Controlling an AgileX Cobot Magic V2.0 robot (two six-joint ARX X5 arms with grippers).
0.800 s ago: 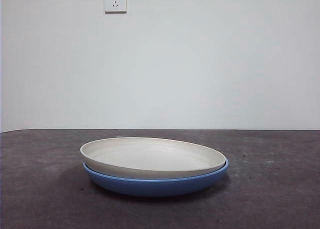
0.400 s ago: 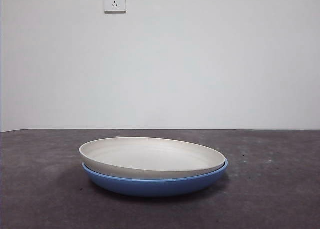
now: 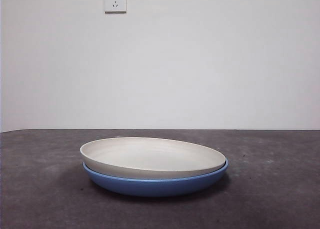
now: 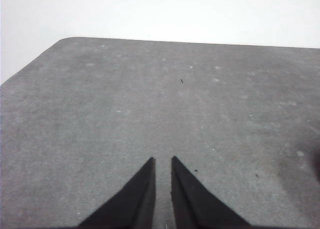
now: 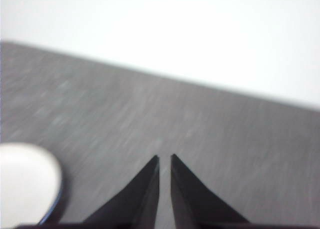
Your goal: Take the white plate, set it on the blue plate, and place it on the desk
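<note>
The white plate (image 3: 150, 156) lies nested inside the blue plate (image 3: 155, 184) on the desk (image 3: 270, 189), in the middle of the front view. No gripper shows in the front view. My left gripper (image 4: 163, 161) is shut and empty above bare desk (image 4: 100, 114). My right gripper (image 5: 164, 158) is shut and empty; the right wrist view is blurred, and the white plate (image 5: 25, 181) with a sliver of the blue plate's rim (image 5: 57, 204) shows beside its jaws, apart from them.
A white wall with a power socket (image 3: 115, 0) stands behind the desk. The desk's rounded corner (image 4: 65, 41) and far edge show in the left wrist view.
The white plate stayed in the same place on the blue plate. No arm appears in the front view throughout.
</note>
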